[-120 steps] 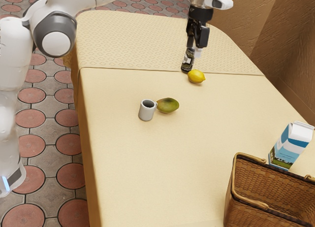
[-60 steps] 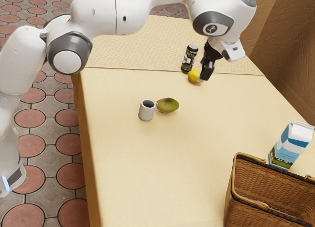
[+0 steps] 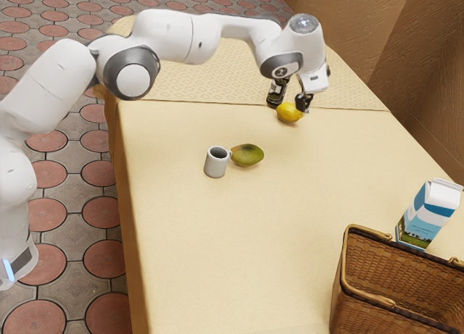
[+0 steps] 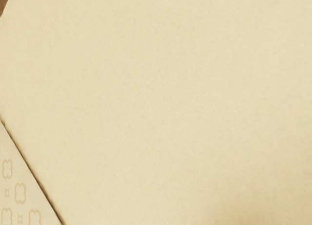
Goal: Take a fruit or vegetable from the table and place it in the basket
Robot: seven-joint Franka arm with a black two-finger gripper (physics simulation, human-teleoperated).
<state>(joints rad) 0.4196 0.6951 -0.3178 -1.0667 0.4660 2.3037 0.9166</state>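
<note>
My black gripper (image 3: 304, 103) is low over the table beside the yellow lemon (image 3: 288, 113), on its side toward the exterior view's right; how its fingers stand cannot be made out. The lemon rests on the cloth. A green mango (image 3: 248, 155) lies nearer the middle, close against a grey mug. At the exterior view's lower right stands the brown wicker basket (image 3: 406, 290), its handles folded down at the rim. Beneath my hand the wrist view has plain tablecloth (image 4: 156, 98).
The grey mug (image 3: 215, 163) stands beside the mango. A dark bottle (image 3: 276, 93) is just behind the lemon, partly under the arm. A blue and white carton (image 3: 429, 214) stands behind the basket. A textured wall rises along the table's far side.
The arm has swung across from above the bottle to the lemon's other side, and the hand has come lower. The lemon, mango and mug have stayed where they were.
</note>
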